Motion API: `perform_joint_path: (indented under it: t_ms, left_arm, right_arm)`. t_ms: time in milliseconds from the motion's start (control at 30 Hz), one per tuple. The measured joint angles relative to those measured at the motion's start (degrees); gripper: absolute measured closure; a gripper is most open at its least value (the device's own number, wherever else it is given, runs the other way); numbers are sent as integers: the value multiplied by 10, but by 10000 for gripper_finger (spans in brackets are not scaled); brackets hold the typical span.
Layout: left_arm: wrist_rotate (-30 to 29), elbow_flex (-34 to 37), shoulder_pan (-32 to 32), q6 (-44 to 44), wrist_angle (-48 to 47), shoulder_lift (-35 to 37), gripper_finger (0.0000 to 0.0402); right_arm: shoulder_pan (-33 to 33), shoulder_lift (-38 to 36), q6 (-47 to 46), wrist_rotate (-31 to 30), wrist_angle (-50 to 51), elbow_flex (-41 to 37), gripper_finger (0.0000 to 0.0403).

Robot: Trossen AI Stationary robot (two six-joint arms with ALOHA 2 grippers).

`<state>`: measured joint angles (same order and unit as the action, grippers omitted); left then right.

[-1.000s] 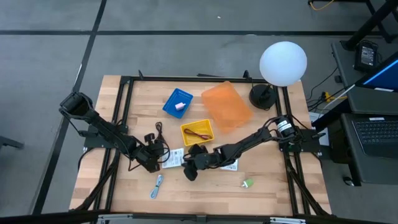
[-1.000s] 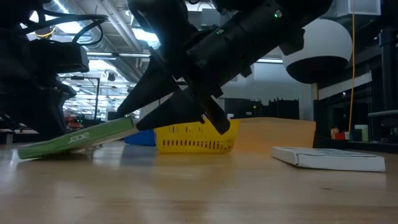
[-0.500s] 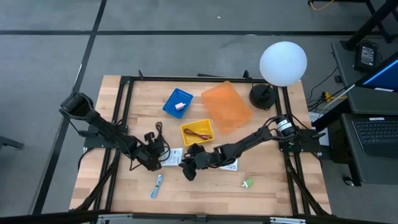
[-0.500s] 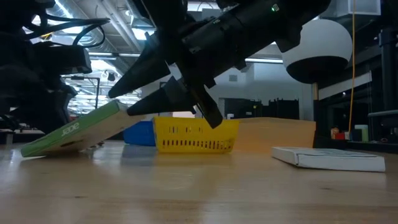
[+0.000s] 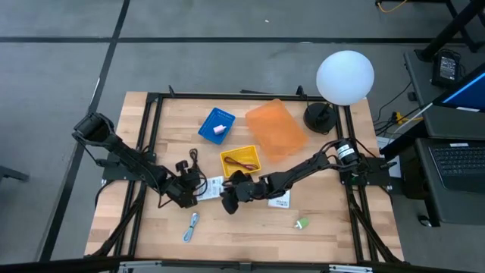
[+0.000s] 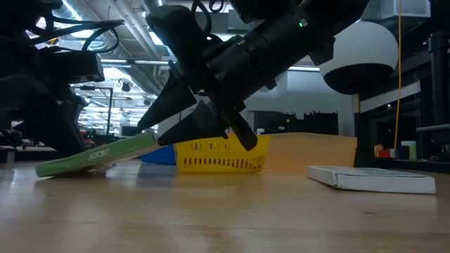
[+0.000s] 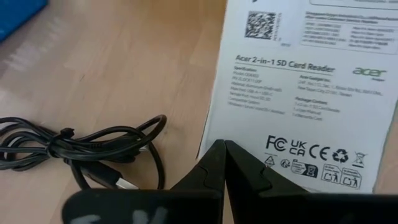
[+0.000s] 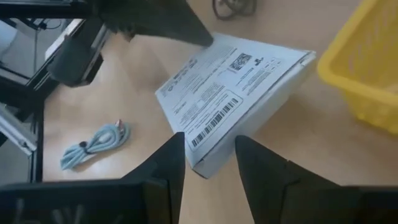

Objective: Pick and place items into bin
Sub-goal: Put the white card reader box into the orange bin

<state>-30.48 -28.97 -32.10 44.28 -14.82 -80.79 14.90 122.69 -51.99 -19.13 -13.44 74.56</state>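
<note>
Two white labelled packets on the table. One (image 5: pixel 211 189) lies between the two grippers, in front of the yellow bin (image 5: pixel 241 161); in the low view it sits tilted, one edge up off the wood (green side showing there). The second packet (image 5: pixel 279 200) lies flat, partly hidden under the right arm.

Left gripper (image 5: pixel 188 195): fingers pressed together to a point, tips touching the packet's printed face at its edge, holding nothing. Right gripper (image 5: pixel 226 202): fingers apart by a moderate gap, set at the packet's other edge; the right wrist view shows that edge between the two fingers (image 8: pixel 163 171), but whether they touch it I cannot tell.

Cords: one black cord (image 5: pixel 190 163) coiled just beside the left gripper; one dark-red cord (image 5: pixel 242 162) inside the yellow bin. One pale blue-silver cord bundle (image 5: pixel 191 226) near the front edge. One small green piece (image 5: pixel 302 224) well apart, front right. One tiny pink block (image 5: pixel 220 130) in the blue tray (image 5: pixel 209 122).

Bins: one yellow, one blue, one orange lid or tray (image 5: pixel 276 130) (hard to tell which).
</note>
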Motion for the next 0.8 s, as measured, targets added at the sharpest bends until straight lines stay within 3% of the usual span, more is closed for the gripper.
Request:
perform_joint_path:
  t_ms: [333, 800]
  left_arm:
    - [-2, -1, 0, 11, 5, 0, 398]
    - [-5, -1, 11, 17, 24, -1, 398]
  right_arm:
    - [1, -2, 74, 3, -110, 4, 276]
    - [1, -1, 106, 8, -124, 3, 276]
